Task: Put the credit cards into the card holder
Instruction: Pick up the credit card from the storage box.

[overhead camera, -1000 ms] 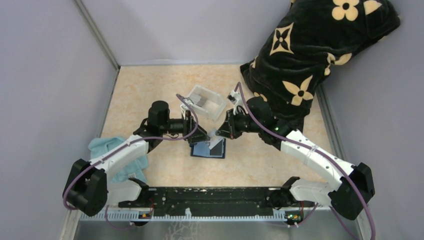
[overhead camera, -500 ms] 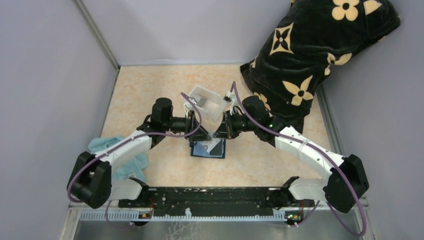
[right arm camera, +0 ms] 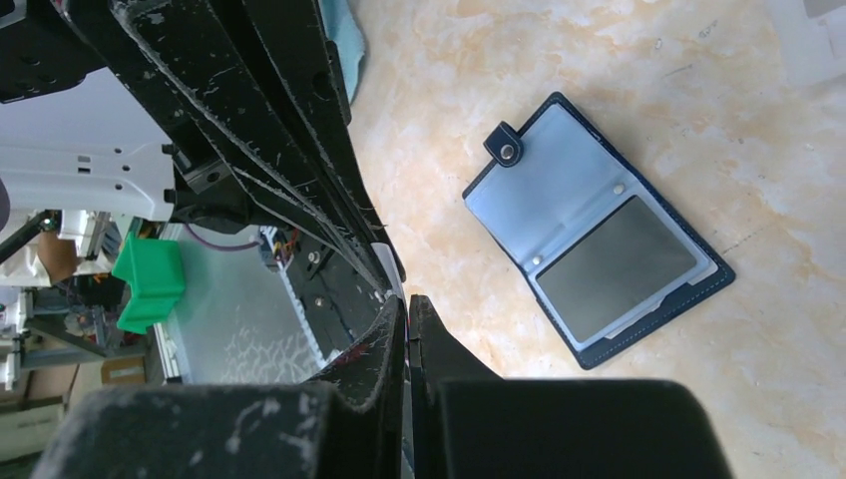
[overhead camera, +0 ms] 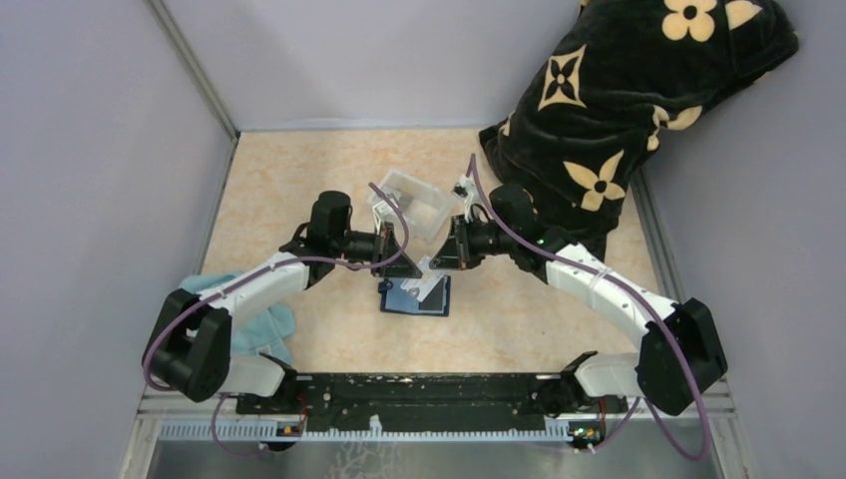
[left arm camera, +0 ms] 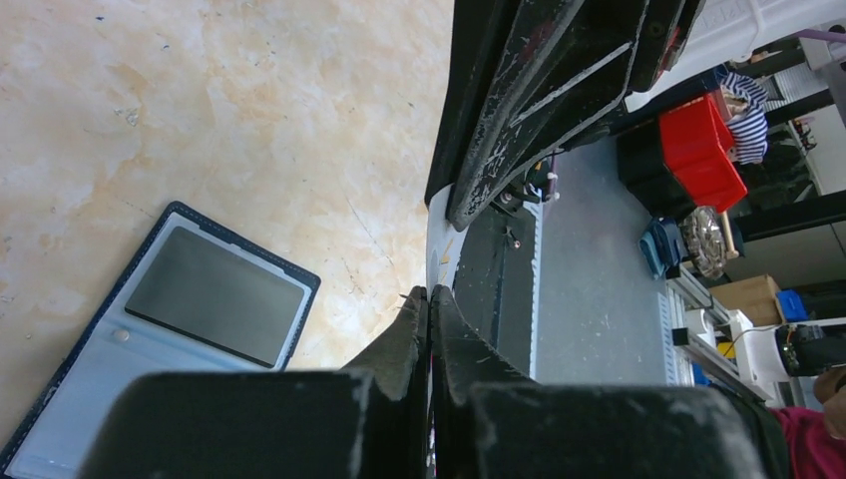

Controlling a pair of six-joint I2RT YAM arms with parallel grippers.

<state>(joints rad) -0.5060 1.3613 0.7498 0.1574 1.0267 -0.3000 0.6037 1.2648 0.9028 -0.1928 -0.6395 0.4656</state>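
Your left gripper (left arm camera: 429, 295) and right gripper (right arm camera: 406, 301) both pinched one thin pale plastic card (left arm camera: 437, 239), its printed face seen from above, over the open navy-blue folding card holder (right arm camera: 559, 205) lying on the beige marbled table (right arm camera: 599, 80), a grey card (right arm camera: 614, 269) tucked inside.

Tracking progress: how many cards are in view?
2: a grey card in the open wallet; a second card pinched between left gripper and right gripper. Others may be hidden in the tray.
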